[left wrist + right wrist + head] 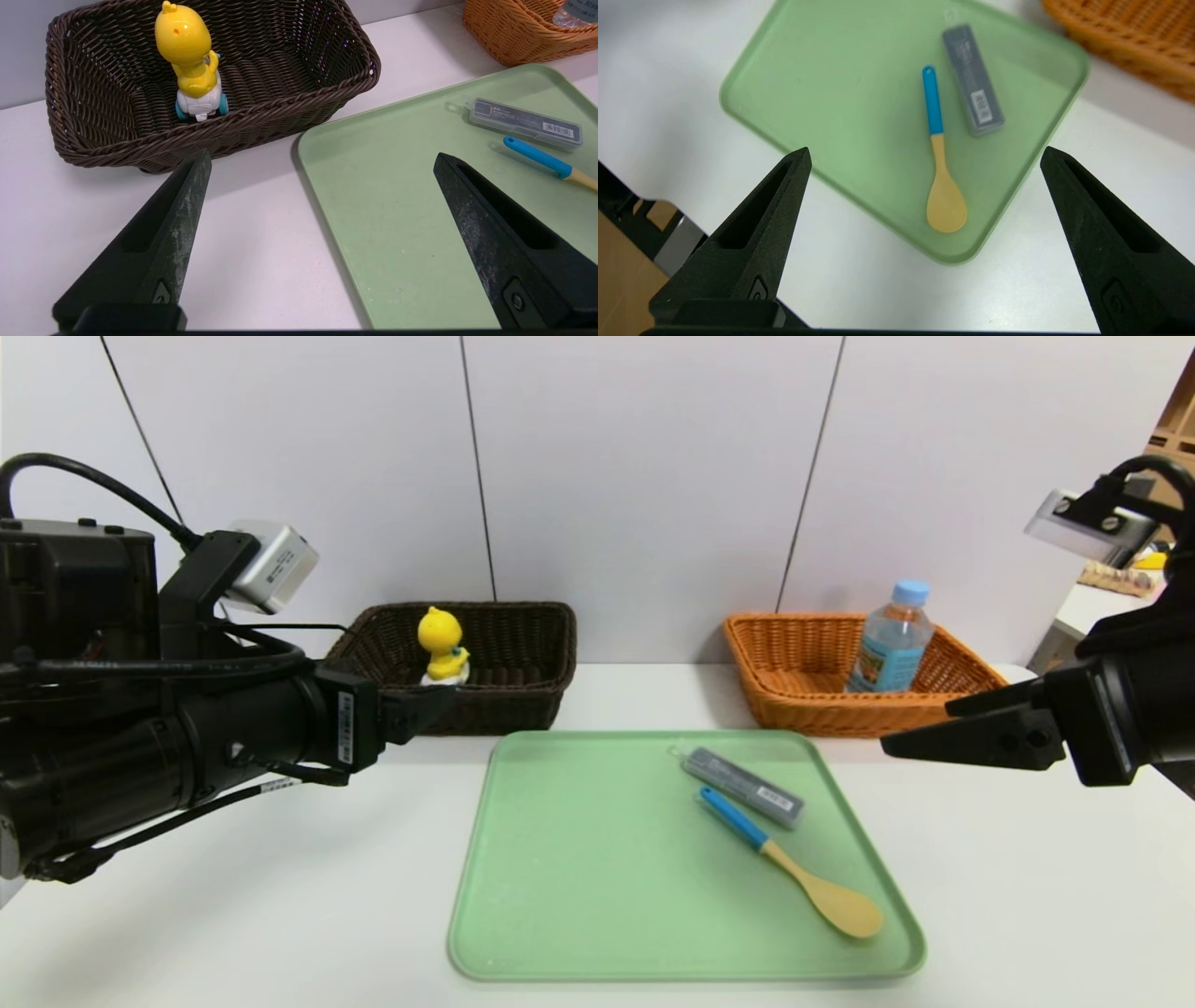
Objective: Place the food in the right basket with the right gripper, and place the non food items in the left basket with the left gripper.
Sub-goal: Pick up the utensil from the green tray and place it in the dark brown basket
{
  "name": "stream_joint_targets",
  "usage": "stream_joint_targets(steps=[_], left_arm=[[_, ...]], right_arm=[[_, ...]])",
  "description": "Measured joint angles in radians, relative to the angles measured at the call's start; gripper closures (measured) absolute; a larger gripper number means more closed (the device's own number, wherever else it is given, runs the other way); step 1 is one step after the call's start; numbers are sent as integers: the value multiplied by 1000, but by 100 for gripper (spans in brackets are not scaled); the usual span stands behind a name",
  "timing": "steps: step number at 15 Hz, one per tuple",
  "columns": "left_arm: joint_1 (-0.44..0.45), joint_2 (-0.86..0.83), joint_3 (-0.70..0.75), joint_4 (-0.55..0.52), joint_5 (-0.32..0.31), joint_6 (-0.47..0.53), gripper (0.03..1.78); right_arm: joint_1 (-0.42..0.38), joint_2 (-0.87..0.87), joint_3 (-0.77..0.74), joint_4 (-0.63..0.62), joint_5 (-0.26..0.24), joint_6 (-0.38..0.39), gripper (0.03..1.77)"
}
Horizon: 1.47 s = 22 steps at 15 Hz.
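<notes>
The bottle and duck toy sat basketed; spoon and grey case remained. Both grippers' fingers were spread, empty.

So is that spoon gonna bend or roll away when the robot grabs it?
Probably not bend much: the spoon lies straight from blue handle to tan bowl, so it looks stiff. It likely won't roll far, since its wide bowl should stop it. It may slide a bit, because the green tray looks smooth.
</notes>
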Motion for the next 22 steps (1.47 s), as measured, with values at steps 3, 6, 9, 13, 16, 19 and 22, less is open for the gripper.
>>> stream_joint_targets(steps=[3,6,9,13,16,19,22], left_arm=[[0,-13,14,-1,1,0,12],[0,-16,15,-1,1,0,12],[0,-18,16,-1,1,-1,12],[0,-21,17,-1,1,-1,12],[0,-25,27,-2,3,-3,12],[1,-31,36,-2,3,-3,12],[2,-33,37,-2,4,-3,12]], right_arm=[[50,19,66,-4,-21,-6,11],[72,57,107,-14,-50,-8,11],[75,118,124,-8,-87,-3,11],[85,209,118,-16,-122,-4,11],[110,266,114,-51,-128,-7,11],[142,318,113,-62,-142,-7,10],[151,382,111,-110,-170,-17,10]])
